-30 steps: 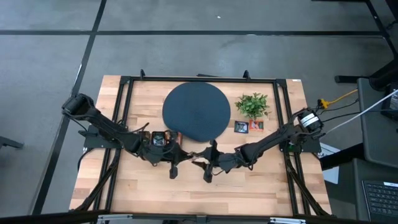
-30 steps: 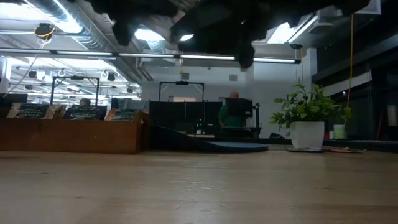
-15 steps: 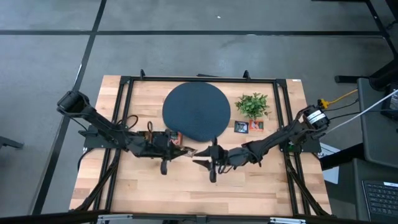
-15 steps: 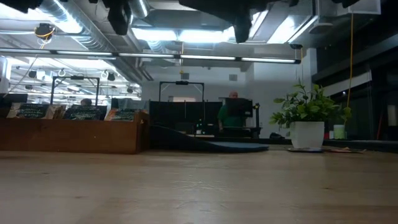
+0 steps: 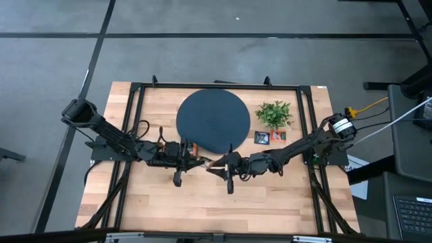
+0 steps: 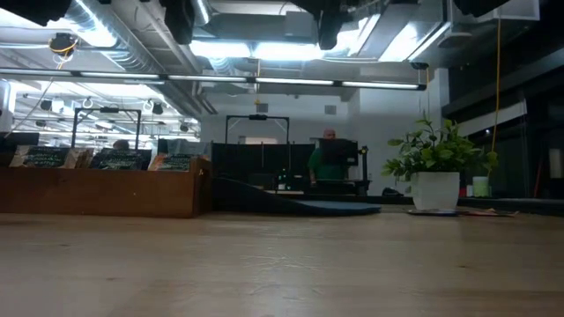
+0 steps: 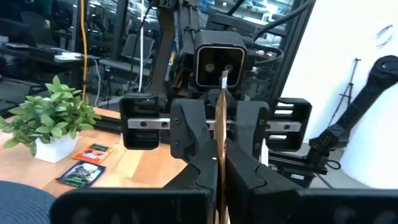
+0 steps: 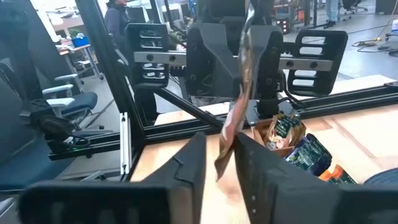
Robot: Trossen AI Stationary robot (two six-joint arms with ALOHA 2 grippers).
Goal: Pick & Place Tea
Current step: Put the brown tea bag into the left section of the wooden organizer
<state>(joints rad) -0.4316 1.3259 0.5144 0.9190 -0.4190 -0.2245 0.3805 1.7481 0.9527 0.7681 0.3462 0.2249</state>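
A brownish tea sachet (image 5: 210,164) hangs in the air over the table's middle, between my two grippers, which face each other at the same height. My left gripper (image 5: 202,163) is shut on it. My right gripper (image 5: 217,165) is open, with a finger on either side of the sachet's free end (image 8: 225,152). In the left wrist view the sachet (image 7: 221,124) stands edge-on. Two more sachets (image 5: 262,138) (image 5: 278,136) lie flat on the table beside the plant. My left gripper pinches the sachet between its two fingers at the end nearest it (image 7: 219,180), coming level from the table's left. The sachet stands on edge, crumpled, sticks out toward the right gripper and is clear of the table. My right gripper: I cannot tell whether its fingers (image 8: 198,158) touch the sachet.
A round dark disc (image 5: 212,121) lies at the far middle of the table, and a small potted plant (image 5: 273,113) stands to its right. A box of sachets (image 8: 292,143) sits below the left arm. Black frame rails (image 5: 135,135) run along the table's sides.
Both grippers have risen and tipped a little further up, to about level, and now face each other. The left one carried the sachet up and toward the table's far side. The right one moved up to the sachet from the right.
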